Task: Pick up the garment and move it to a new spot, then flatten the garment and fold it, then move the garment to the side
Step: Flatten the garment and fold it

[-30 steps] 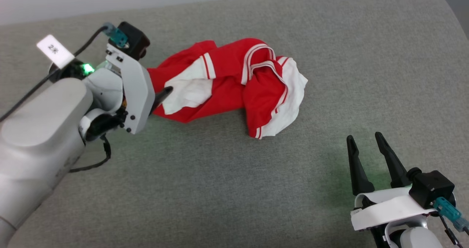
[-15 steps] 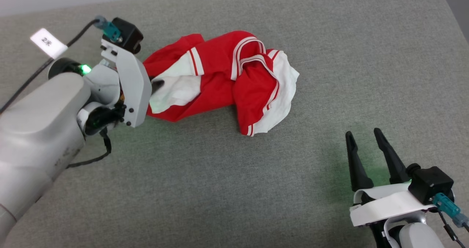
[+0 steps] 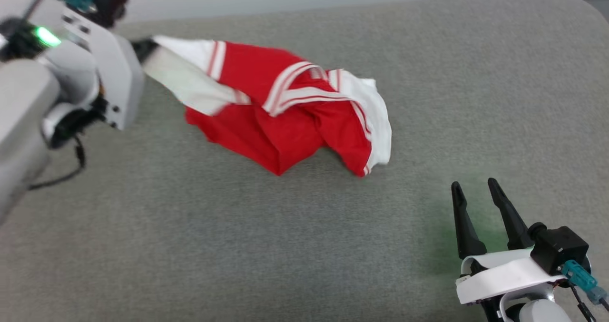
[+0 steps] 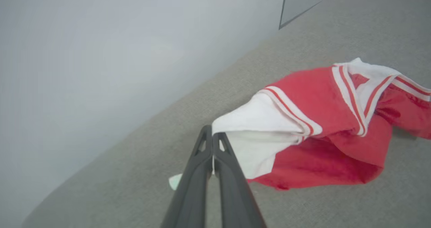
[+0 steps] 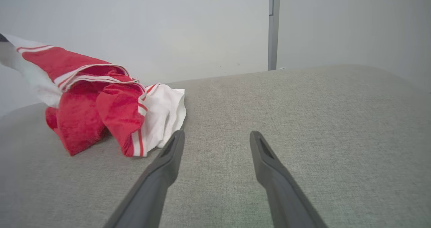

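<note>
Pickup is begun: your left gripper (image 4: 212, 137) has its fingers pinching the garment (image 3: 285, 117) by a white sleeve (image 4: 256, 120), with the bulk crumpled on the grey fabric surface (image 3: 285, 246). The right gripper (image 3: 472, 183) has its fingers spread. You have relocation, flattening and folding left.

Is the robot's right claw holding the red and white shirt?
No, the right gripper has its two fingers spread open over the grey fabric surface, apart from the red and white jersey T-shirt.
</note>
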Motion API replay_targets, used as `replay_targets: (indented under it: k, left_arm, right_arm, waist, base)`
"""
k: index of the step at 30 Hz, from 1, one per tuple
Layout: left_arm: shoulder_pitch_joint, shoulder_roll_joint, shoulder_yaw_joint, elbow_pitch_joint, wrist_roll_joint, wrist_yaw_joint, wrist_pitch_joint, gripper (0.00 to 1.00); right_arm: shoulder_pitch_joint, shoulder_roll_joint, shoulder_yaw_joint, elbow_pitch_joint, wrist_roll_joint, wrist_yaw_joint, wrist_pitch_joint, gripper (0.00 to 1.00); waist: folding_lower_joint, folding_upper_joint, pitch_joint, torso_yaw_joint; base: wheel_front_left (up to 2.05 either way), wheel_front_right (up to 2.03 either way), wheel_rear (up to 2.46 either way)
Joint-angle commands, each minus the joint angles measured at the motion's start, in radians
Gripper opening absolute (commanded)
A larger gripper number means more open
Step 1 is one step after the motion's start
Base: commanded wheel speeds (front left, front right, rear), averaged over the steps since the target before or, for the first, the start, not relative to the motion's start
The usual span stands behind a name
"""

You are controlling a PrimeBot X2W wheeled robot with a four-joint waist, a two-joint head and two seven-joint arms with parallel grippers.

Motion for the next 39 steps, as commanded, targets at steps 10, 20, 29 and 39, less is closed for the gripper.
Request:
replay_targets:
  k: [10,20,29,39]
  left_arm:
    - [0.108,0.033,-0.001,0.133,0.208,0.002,-0.416,0.0]
    - [0.369,0.024,0.108,0.148,0.272,0.014,-0.483,0.0]
    - [0.652,0.002,0.248,0.023,0.383,0.028,-0.484,0.0]
    - [0.739,-0.034,0.33,0.018,0.354,0.01,-0.484,1.0]
  right_arm:
    - [0.016,0.002,-0.004,-0.008,-0.015,0.0,0.002,1.0]
    - [0.044,0.001,-0.034,-0.051,-0.026,0.0,0.028,1.0]
    - [0.074,0.002,-0.038,-0.08,-0.035,0.0,0.057,1.0]
    - [0.079,-0.003,-0.024,-0.094,-0.033,0.0,0.075,1.0]
  waist:
    - [0.0,0.0,-0.035,0.072]
    - [0.0,0.0,-0.044,0.087]
    - [0.0,0.0,-0.071,0.115]
    - [0.0,0.0,-0.086,0.122]
  base:
    - [0.0,0.0,0.0]
    - [0.0,0.0,0.0]
    - [0.0,0.0,0.0]
    - [0.0,0.0,0.0]
